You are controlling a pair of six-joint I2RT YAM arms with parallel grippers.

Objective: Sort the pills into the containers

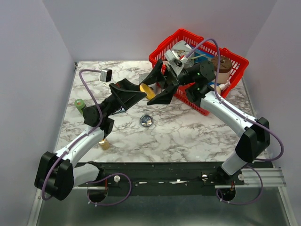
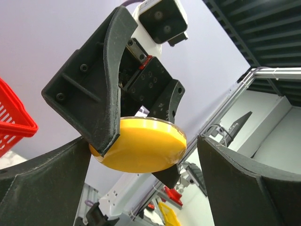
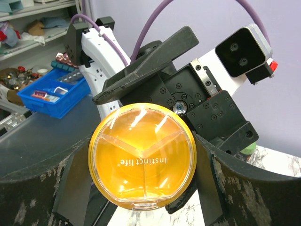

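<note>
Scanning L to R on the white-grey marbled tabletop point(image 1: 188, 136): a small green-topped item point(image 1: 80, 103) sits by the L edge, a small grey-and-black box point(image 1: 106, 74) lies toward the far side, and a small brass-coloured cylinder point(image 1: 104, 144) sits beside the L arm's forearm.

My left gripper point(image 1: 140, 95) is raised off the table with its pincer wide. In its wrist view the two fingers stand on either side of the translucent orange round plastic dish point(image 3: 141, 157), and there is a clear gap on one side. On the other side I can't tell if it touches.

Near mid-table, in front of both grippers, the small silvery round dish with dark bluish inside point(image 1: 146, 121) rests flat on the marble, apart from everything else.

The orange dish is up in the air between the two grippers, turned on edge. It has a clear face, three wedge compartments and white lettering.

My right gripper point(image 1: 151, 92) holds it, pincer clamped across the rim, one finger on each side.

Behind the R arm, at the far R corner, stands the red wire basket point(image 1: 162, 47) with assorted bits inside, too cluttered to id.
</note>
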